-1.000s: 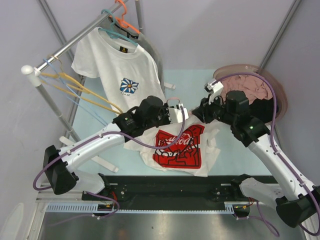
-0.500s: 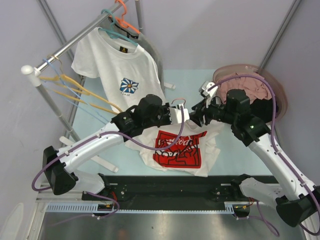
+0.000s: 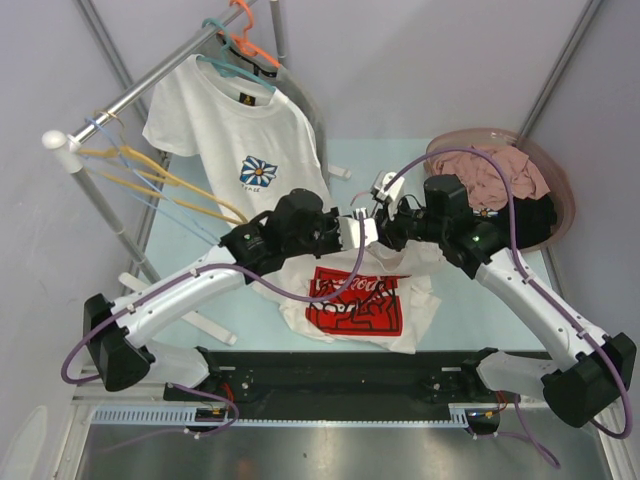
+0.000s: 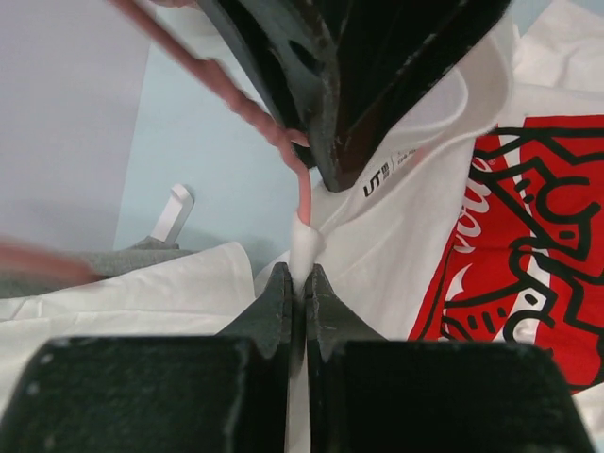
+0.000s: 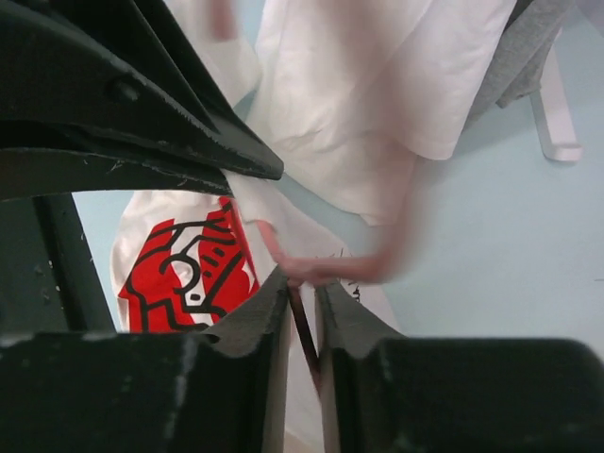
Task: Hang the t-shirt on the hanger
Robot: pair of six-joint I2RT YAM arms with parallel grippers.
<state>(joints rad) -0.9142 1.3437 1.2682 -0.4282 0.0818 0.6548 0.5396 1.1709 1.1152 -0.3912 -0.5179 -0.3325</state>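
**A:** Where is the white short-sleeved t-shirt (image 3: 350,300) with the red rectangular chest print?

**B:** It is spread print-up on the pale blue-green counter (image 3: 365,160), at the middle of the near side. Its far edge, the neck end, is gathered up to where the two tools meet.

**A:** What has the left tool (image 4: 304,274) got?

**B:** Its jaws are pressed together on a small fold of white cloth at the neck opening, close to the collar label. The red print lies on the near side of its tips.

**A:** And the thin pale-pink clothes hanger (image 4: 250,109)?

**B:** It is up off the counter, between the tools. One stretch of its wire slants down to the pinched fold and touches the cloth there.

**A:** The right tool (image 5: 304,288)?

**B:** It is almost tip to tip with the left one, just to its right. Its jaws are closed to a narrow slit, with the pink wire caught at their tips. The rest of the hanger is too blurred to follow.
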